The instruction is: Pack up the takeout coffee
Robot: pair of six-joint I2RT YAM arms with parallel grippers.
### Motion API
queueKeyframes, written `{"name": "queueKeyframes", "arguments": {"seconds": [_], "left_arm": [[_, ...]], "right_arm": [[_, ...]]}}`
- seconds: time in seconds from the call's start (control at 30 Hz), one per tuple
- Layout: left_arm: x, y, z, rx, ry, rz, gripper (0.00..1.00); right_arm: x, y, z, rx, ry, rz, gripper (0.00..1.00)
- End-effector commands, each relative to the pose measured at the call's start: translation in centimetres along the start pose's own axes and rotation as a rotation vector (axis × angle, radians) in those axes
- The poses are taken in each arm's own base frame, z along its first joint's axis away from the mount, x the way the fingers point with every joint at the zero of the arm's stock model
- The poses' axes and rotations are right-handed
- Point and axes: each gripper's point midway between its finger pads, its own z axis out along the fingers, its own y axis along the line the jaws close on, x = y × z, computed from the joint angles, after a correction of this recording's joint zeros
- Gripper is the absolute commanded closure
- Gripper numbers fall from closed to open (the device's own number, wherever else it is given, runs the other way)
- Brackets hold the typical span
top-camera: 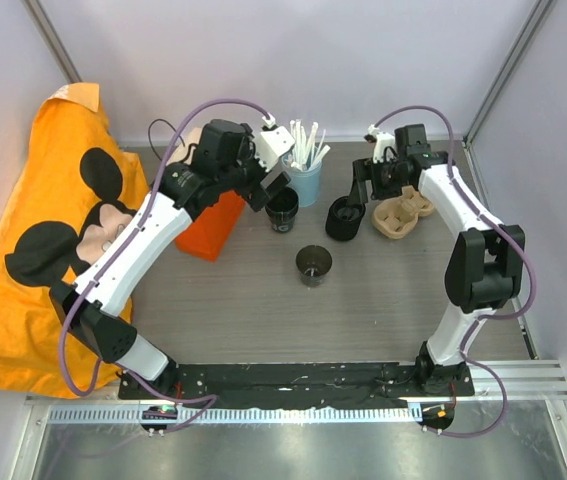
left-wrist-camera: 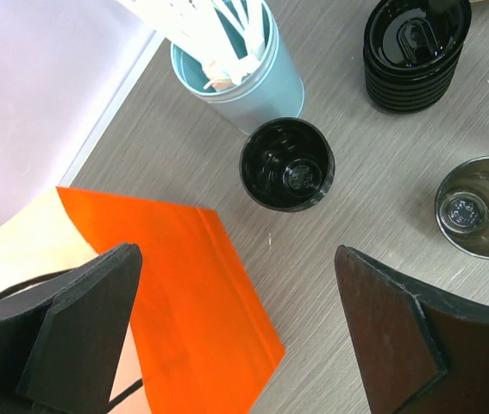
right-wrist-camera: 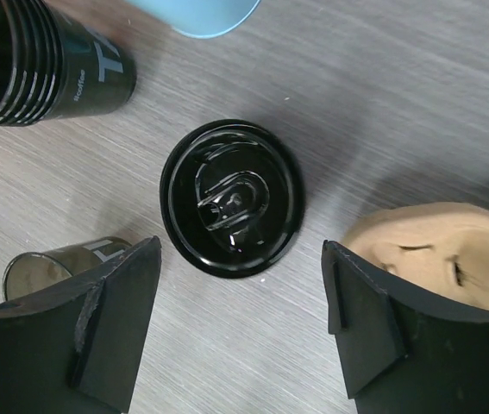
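One loose cup [top-camera: 314, 265], one lid stack [top-camera: 343, 218]

Bright, even light, soft shadows, crisp focus, faint glare on the black lid [right-wrist-camera: 231, 197]

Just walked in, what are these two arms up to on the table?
Two robot arms are packing takeout coffee. The left gripper hangs open by the stack of black cups, next to the orange bag. The right gripper is open over the stack of black lids, holding nothing. One cup stands alone mid-table; the cardboard carrier has nothing in it.
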Motion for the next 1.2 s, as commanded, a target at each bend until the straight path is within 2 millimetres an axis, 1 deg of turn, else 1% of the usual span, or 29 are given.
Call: {"name": "queueKeyframes", "arguments": {"seconds": [0.0, 0.13, 0.33, 0.47, 0.53, 0.67, 0.8, 0.93, 1.0, 1.03, 1.1, 1.17], "left_arm": [[-1.8, 0.7, -2.6, 0.001, -0.069, -0.037, 0.00], [-1.8, 1.0, -3.1, 0.013, -0.080, -0.050, 0.00], [-1.9, 1.0, -3.5, 0.028, -0.091, -0.060, 0.00], [-1.9, 1.2, -3.6, 0.024, -0.096, -0.066, 0.00], [-1.8, 1.2, -3.6, 0.023, -0.094, -0.067, 0.00], [-1.8, 1.3, -3.6, 0.020, -0.095, -0.068, 0.00], [-1.7, 1.3, -3.6, 0.022, -0.094, -0.069, 0.00], [-1.6, 1.3, -3.7, 0.023, -0.096, -0.071, 0.00], [-1.6, 1.5, -3.7, 0.019, -0.096, -0.072, 0.00], [-1.5, 1.4, -3.7, 0.023, -0.095, -0.072, 0.00], [-1.6, 1.4, -3.7, 0.022, -0.099, -0.073, 0.00], [-1.6, 1.3, -3.6, 0.027, -0.098, -0.075, 0.00]], "right_arm": [[-0.6, -0.1, 0.5, 0.046, -0.003, 0.007, 0.21], [-0.1, -1.2, 1.1, 0.094, 0.012, 0.012, 0.23], [0.4, -1.9, 2.0, 0.115, 0.032, 0.016, 0.28], [0.7, -1.9, 2.6, 0.105, 0.044, 0.020, 0.34], [0.6, -1.8, 2.7, 0.101, 0.044, 0.020, 0.35], [0.7, -1.6, 3.3, 0.103, 0.054, 0.010, 0.43], [0.7, -1.4, 3.7, 0.106, 0.061, 0.005, 0.48], [0.7, -1.4, 4.0, 0.108, 0.066, 0.000, 0.57], [0.7, -1.3, 4.1, 0.108, 0.066, -0.003, 0.60], [0.8, -1.2, 4.2, 0.107, 0.070, -0.001, 0.64], [0.7, -1.2, 4.3, 0.110, 0.070, -0.004, 0.67], [0.7, -1.1, 4.3, 0.112, 0.068, -0.008, 0.74]]}}
